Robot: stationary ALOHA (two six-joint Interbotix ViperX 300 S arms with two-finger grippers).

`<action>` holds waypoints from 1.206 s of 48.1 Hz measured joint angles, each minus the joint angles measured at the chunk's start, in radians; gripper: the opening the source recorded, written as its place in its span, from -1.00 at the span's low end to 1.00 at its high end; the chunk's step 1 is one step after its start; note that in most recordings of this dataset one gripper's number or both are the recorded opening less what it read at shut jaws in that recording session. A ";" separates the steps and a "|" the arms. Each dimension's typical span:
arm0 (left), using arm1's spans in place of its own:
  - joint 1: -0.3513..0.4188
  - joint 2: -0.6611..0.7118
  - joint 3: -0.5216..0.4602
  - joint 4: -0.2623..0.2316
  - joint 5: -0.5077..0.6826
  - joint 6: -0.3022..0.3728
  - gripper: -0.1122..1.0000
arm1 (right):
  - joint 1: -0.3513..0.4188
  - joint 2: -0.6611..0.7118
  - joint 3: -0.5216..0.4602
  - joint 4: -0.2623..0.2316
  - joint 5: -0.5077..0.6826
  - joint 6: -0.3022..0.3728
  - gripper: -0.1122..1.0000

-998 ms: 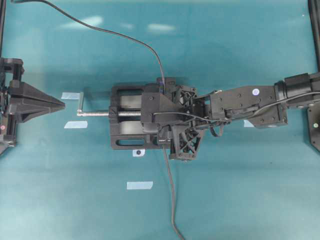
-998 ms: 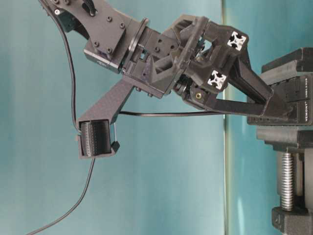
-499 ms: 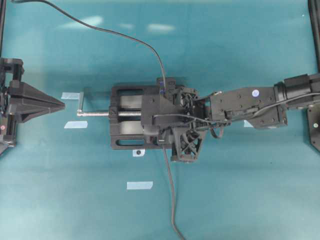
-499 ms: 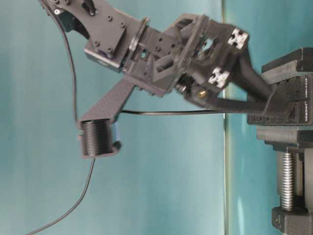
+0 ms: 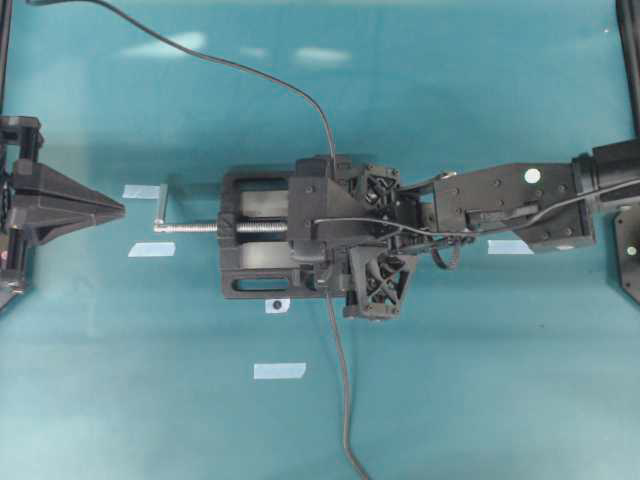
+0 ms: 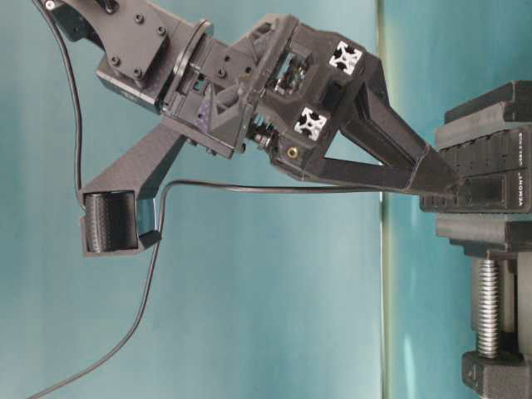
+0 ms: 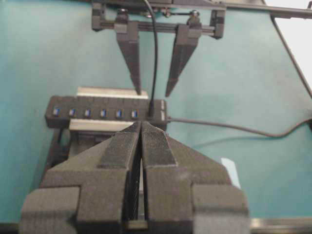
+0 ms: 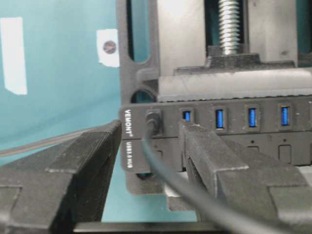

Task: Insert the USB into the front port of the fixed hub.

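The fixed hub [image 8: 297, 141], a black bar with blue slots, is clamped in the vise. The USB [image 8: 153, 121] sits in the slot next to the white lettering, and its thin cable [image 6: 274, 189] leads away from the hub. My right gripper [image 8: 150, 127] is open, one finger on each side of the USB with gaps showing. The left wrist view shows the same: right gripper [image 7: 153, 92] astride the USB [image 7: 151, 108] on the hub [image 7: 97, 113]. In the overhead view the USB is hidden under the right gripper [image 5: 320, 240]. My left gripper [image 5: 122, 209] is shut and empty at the far left.
The black vise [image 5: 250, 235] has a silver screw handle [image 5: 160, 205] pointing left. The hub's own cable [image 5: 342, 390] runs toward the front edge. Pale tape patches [image 5: 279, 371] lie on the teal table. A black base [image 5: 630, 255] stands at the right edge.
My right gripper has opened off the USB and risen slightly. The USB stays in the hub. The left arm has not moved.
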 measured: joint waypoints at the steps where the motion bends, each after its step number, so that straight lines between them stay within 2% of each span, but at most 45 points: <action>1: 0.000 0.000 0.000 0.000 -0.002 0.000 -0.80 | 0.000 0.000 0.000 0.000 0.000 0.000 0.25; 13: 0.000 0.000 0.000 0.000 -0.002 0.002 -0.80 | -0.002 -0.014 0.002 0.000 0.000 0.000 0.25; 25: 0.000 -0.002 0.000 0.000 0.000 -0.002 -0.80 | -0.002 -0.067 0.054 -0.002 -0.009 0.000 0.25; 41: 0.000 0.000 0.000 0.000 0.000 -0.002 -0.80 | -0.002 -0.173 0.137 -0.002 -0.089 0.000 0.25; 58: 0.000 -0.002 0.000 0.000 -0.002 -0.002 -0.80 | 0.002 -0.213 0.196 0.002 -0.158 0.000 0.25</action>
